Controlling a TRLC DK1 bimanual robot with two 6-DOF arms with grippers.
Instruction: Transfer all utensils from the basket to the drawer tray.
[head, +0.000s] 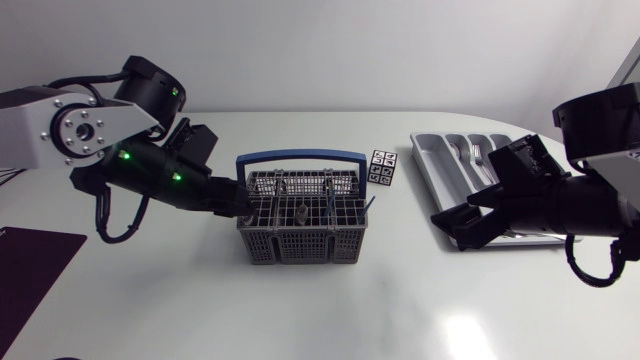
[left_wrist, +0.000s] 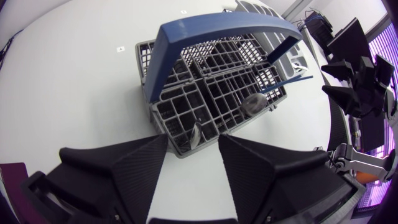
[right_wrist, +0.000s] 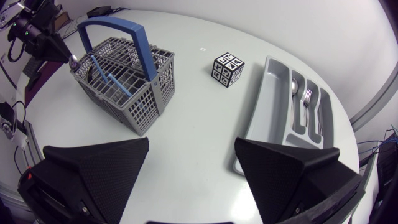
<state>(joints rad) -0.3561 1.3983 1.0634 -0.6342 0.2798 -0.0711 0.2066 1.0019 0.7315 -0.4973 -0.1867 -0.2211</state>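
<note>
Basket (head: 303, 215): mid-bench (head: 320, 310), holding at least two utensils (left_wrist: 252, 104), perhaps more among the cells. Tray (right_wrist: 267, 106): spoon (right_wrist: 293, 88) and fork (right_wrist: 306, 98) already in, so the task is part done. The left jaws are released at the basket's end. The right jaws are released, empty, beside the tray.

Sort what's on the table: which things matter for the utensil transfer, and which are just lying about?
For the job: basket, utensils standing in it, drawer tray, fork and spoon already in the tray.
Lying about: patterned cube, dark purple mat.
</note>
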